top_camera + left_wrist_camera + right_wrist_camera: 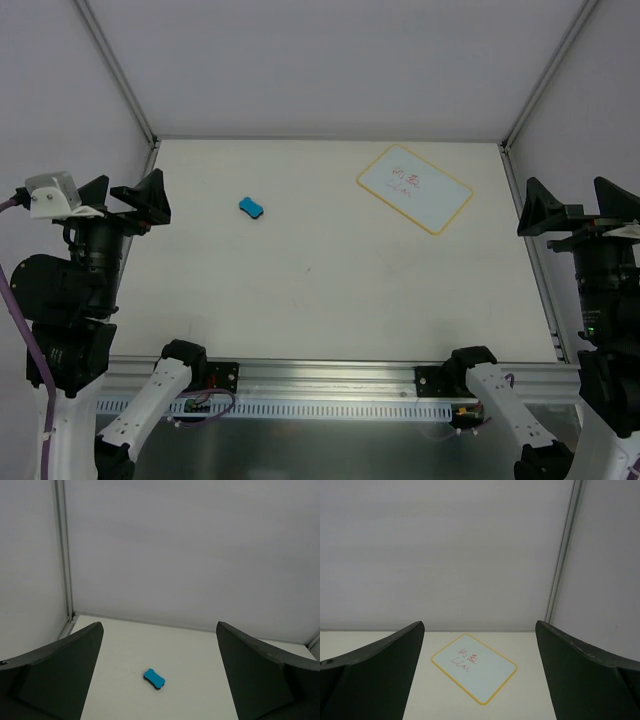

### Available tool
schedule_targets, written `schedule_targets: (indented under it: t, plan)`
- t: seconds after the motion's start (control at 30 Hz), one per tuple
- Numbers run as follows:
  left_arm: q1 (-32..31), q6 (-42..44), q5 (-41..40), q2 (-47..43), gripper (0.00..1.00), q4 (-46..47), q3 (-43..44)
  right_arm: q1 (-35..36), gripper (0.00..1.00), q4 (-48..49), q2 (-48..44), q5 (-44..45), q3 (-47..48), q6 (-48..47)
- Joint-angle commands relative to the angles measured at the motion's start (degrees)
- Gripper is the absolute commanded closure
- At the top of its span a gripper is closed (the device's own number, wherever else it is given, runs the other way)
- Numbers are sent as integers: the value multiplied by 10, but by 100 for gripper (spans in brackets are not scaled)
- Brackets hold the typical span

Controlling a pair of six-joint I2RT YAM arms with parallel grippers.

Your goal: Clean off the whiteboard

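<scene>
The whiteboard, marked with red scribbles, lies flat at two o'clock on the worktop. A blue eraser sits well apart at ten o'clock. The left hand and right hand both gape wide, holding nothing.

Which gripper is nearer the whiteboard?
The right gripper: the whiteboard lies on the right half of the table, ahead of it. The left gripper faces the blue eraser instead.

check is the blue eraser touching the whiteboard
Apart. The top external view shows a wide stretch of bare table between the blue eraser and the whiteboard.
</scene>
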Motion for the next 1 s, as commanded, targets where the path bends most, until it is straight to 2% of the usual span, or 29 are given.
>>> schedule_targets:
  t: [0.0, 0.23, 0.33, 0.5, 0.67, 0.8, 0.87, 0.97]
  plan:
    - [-4, -8, 2, 10, 1, 11, -8, 4, 1, -3, 15, -25, 8, 7]
    - [-5, -22, 5, 18, 1, 10, -41, 4, 1, -34, 45, -71, 4, 42]
    - [-4, -42, 22, 23, 1, 10, -62, 5, 1, -34, 66, -122, -21, 68]
    - [-4, -94, 64, 22, 1, 8, -112, 4, 1, -40, 116, -107, -65, 124]
    - [-4, -127, 104, 4, 1, 5, -180, 3, 1, -38, 196, -49, -101, 154]
    - [-4, -160, 127, -16, 1, 4, -222, -17, 1, 11, 266, 2, -129, 157]
    - [-4, -163, 129, -18, 1, 5, -233, -36, 1, 50, 296, -21, -149, 156]
    - [-4, -161, 118, -11, 1, 5, -244, -79, 1, 66, 385, -74, -121, 174]
